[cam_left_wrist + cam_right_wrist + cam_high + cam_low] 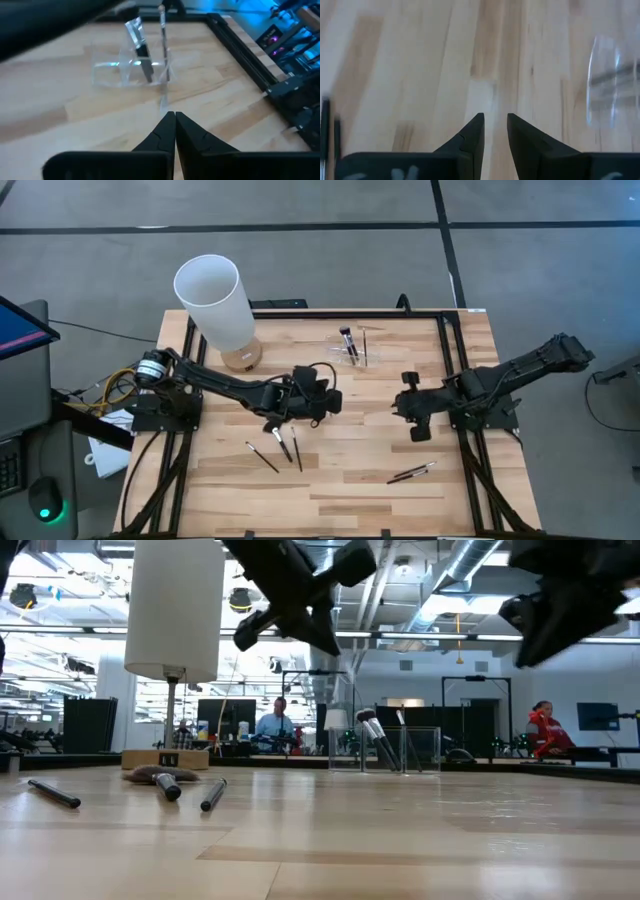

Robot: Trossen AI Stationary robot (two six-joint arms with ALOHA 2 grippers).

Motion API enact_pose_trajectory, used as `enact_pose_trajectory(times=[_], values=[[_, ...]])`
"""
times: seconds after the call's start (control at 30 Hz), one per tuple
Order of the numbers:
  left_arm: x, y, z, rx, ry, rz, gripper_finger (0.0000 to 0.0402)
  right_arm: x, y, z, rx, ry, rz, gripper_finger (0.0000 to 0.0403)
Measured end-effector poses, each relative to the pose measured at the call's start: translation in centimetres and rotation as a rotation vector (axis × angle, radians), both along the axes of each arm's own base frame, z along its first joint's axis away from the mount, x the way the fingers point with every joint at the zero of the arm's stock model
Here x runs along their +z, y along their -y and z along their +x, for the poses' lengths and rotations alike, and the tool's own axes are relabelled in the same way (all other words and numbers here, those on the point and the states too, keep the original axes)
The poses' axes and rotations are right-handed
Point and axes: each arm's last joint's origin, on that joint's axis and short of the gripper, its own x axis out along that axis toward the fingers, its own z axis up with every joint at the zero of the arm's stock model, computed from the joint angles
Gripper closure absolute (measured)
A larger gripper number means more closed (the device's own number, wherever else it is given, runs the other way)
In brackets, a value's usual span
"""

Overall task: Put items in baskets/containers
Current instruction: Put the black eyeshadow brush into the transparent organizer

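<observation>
Left end effector (322, 402) hangs pinched shut and empty mid-worktop (400, 480), clear holder (352, 350) with three brushes toward the far edge across bare wood, three brushes (283, 448) lying just nearside of it, right end effector (415, 420) slightly parted, empty, two brushes (412, 473) nearside

Lighting's pretty even and bright from overhead, so the table (400, 480) only gets soft, short shadows under the arms, and in the low view the ceiling lights (240, 600) blow out while both arms go to dark silhouettes. Both wrist views are smeary: the clear holder (132, 70) looks ghosted with little glints, and there's blue-pink glow in one corner.
</observation>
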Motion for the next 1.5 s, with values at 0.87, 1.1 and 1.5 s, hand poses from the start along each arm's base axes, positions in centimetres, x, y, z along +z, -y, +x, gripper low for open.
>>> enact_pose_trajectory(times=[0.87,1.1,1.5], values=[[0.0,0.7,0.4,0.004,-0.038,0.195,0.0333,-6.8,8.2,0.4,-0.494,0.007,0.423,0.0313],[-2.4,0.6,2.0,-0.110,-0.119,0.227,0.0304,-7.2,8.8,1.7,-0.681,-0.069,0.560,0.0299],[-3.7,0.1,3.6,-0.263,-0.217,0.372,0.0295,-9.7,10.0,4.0,-0.914,-0.254,0.647,0.0305]])
